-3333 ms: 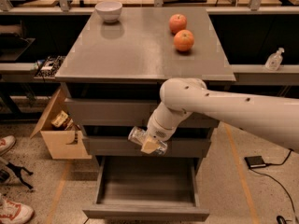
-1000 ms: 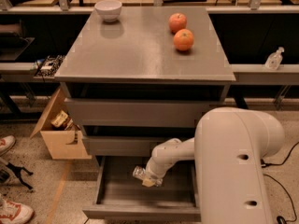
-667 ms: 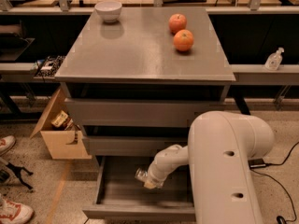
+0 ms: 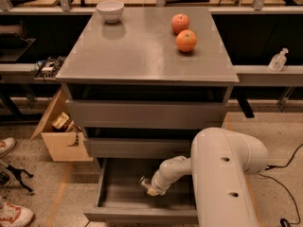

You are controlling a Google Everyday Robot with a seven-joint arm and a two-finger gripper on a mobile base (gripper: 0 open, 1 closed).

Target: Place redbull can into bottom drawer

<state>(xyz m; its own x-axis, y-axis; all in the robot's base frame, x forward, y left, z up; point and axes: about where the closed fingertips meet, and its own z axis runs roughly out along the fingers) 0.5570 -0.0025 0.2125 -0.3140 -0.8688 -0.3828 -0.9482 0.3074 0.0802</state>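
The gripper (image 4: 149, 188) is down inside the open bottom drawer (image 4: 113, 195), low over its floor, on the end of the white arm (image 4: 222, 174). A silvery bit right at its tip looks like the redbull can (image 4: 144, 181); whether it is clamped I cannot tell. Up on the cabinet top (image 4: 137, 51) sit an apple (image 4: 180, 22), an orange (image 4: 186, 40) and a white bowl (image 4: 110, 11)

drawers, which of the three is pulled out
The bottom drawer: its tray is exposed, with the gripper inside it. The middle drawer and top drawer show only fronts.
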